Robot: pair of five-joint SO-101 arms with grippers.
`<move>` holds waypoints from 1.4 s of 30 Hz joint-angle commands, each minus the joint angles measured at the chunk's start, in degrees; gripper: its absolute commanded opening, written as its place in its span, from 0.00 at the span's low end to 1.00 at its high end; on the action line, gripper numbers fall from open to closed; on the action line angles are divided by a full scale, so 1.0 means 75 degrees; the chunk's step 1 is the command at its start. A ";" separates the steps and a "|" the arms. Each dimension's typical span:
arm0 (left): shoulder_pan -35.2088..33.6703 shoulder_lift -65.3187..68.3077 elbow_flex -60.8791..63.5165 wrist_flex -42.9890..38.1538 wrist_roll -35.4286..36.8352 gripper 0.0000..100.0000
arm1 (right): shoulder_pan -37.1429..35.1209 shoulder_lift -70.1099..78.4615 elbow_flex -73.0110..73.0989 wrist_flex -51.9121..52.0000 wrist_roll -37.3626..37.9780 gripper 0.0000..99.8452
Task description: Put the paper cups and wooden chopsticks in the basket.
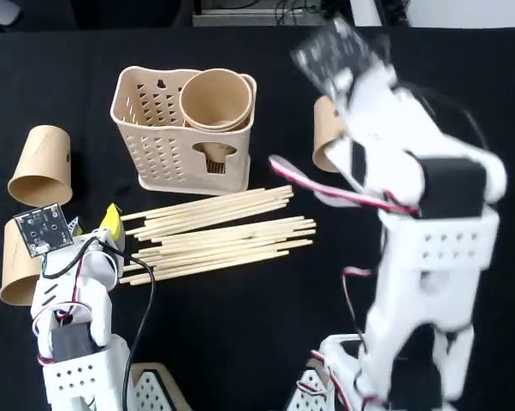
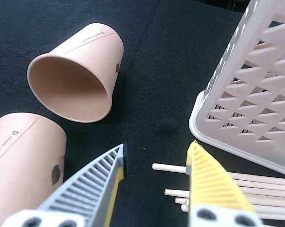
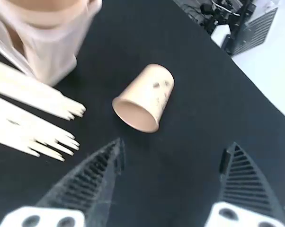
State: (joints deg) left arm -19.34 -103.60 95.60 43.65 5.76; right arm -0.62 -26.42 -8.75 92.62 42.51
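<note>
A beige slotted basket (image 1: 159, 137) stands at the back left with a stack of paper cups (image 1: 216, 98) inside it. Wooden chopsticks (image 1: 219, 231) lie in a loose pile in front of it. Two paper cups (image 1: 42, 164) (image 1: 16, 267) lie on their sides at the far left. My left gripper (image 2: 156, 161) is open and empty, low between these cups (image 2: 76, 71) (image 2: 24, 156) and the chopstick ends (image 2: 213, 182). Another cup (image 3: 145, 97) lies on its side to the right of the basket, its mouth facing my open, empty right gripper (image 3: 173, 151), which hangs above it.
The black table (image 1: 240, 342) has free room in front of the chopsticks. The right arm (image 1: 420, 214) towers over the right side and hides part of the cup (image 1: 326, 133) there. The basket's wall (image 2: 246, 94) is close beside the left gripper.
</note>
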 commanded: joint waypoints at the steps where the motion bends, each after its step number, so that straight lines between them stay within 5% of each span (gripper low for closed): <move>1: -0.0006 -0.0059 -0.0018 0.0000 -0.0082 0.22 | 0.0961 -0.1307 0.3522 -0.2075 0.1348 0.33; 9: -0.0006 -0.0059 -0.0018 0.0000 -0.0082 0.22 | 0.1700 -0.2526 1.0098 -0.9284 0.2368 0.33; 12: -0.0006 -0.0059 -0.0018 0.0000 -0.0082 0.22 | 0.1618 -0.2514 1.1083 -1.0714 0.2368 0.33; 36: 0.0006 -0.0059 -0.0018 0.0000 -0.0082 0.22 | 0.1536 0.2913 0.6734 -1.1440 0.0727 0.33; 42: 0.0006 -0.0059 -0.0006 -0.0012 -0.0082 0.22 | 0.1196 0.3956 0.6218 -1.1804 0.0692 0.20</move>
State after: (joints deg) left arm -19.34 -103.60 95.78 43.65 5.76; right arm 9.93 1.01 42.15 5.67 48.22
